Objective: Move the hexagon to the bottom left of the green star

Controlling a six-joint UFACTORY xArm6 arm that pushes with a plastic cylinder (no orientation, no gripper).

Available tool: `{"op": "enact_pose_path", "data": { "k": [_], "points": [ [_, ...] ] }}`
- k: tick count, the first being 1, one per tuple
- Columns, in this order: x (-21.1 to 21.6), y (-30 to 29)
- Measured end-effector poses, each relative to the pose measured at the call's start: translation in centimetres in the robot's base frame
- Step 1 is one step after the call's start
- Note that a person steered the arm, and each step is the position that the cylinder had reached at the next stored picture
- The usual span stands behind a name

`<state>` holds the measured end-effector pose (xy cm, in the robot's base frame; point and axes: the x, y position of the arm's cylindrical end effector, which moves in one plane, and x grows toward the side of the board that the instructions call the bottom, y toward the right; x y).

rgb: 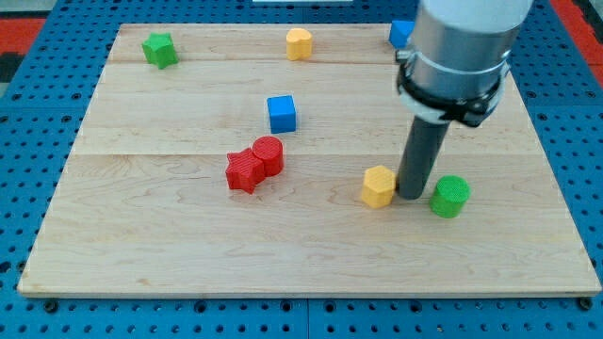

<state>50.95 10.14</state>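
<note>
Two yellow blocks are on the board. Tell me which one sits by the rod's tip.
The yellow hexagon at lower right, touching or nearly touching my tip on its left. The other yellow block sits far off at the view's top.

Landmark was the blue cube (281, 113), mid-board (141, 245). Green star (160, 49) lay far to its upper left, and a yellow block (299, 43) above it, near the top edge. A second blue block (401, 34) sat to its upper right, half behind the arm. Red cylinder (269, 154) lay just below the cube, touching a red star (245, 172). Yellow hexagon (378, 186) lay to its lower right, then the tip (411, 196), then the green cylinder (449, 196).
</note>
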Motion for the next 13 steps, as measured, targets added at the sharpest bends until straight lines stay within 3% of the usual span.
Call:
{"op": "enact_pose_path", "data": {
  "k": [1,3,4,5,6,7,11,12,13],
  "points": [
    [1.2,-8.6],
    [0.1,-4.9],
    [-1.1,-9.1],
    [-2.3,-9.4],
    [-2.4,-13.6],
    [0.7,-19.7],
    [1.0,-35.4],
    [-0.7,-35.3],
    [-6.2,-35.7]
  ]
}}
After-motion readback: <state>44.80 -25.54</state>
